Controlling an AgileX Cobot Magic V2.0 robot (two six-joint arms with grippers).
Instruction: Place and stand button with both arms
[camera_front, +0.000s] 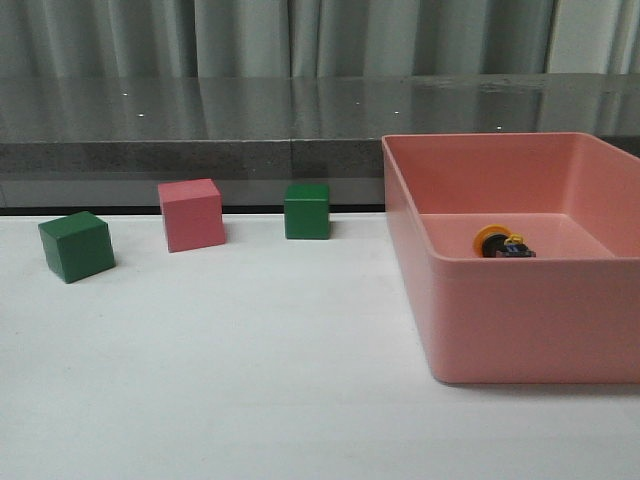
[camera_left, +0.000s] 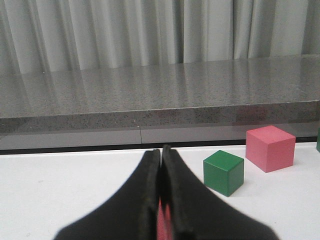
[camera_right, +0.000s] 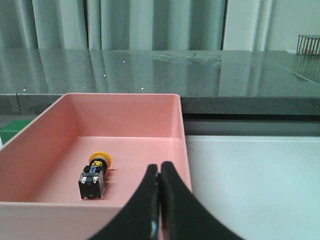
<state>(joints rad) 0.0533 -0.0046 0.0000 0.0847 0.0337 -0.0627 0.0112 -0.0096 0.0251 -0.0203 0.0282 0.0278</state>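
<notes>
Front view: a pink bin (camera_front: 520, 310) sat on the tabletop (camera_front: 220, 380); the button (camera_front: 503, 243) apparently lay on its side within. Left wrist: the left pincer (camera_left: 161, 156) was closed, empty. Right wrist: the right pincer (camera_right: 159, 171) was closed, empty, near the bin's rim.

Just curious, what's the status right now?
Left gripper and right gripper shut, empty. Button lying in pink bin. Bin walls around it.

On the white surface (camera_front: 250, 380) we see a green cube (camera_front: 76, 246), a pink cube (camera_front: 191, 214) and another green cube (camera_front: 306, 211) in a row, and a pink bin (camera_front: 520, 320) at the right.
</notes>
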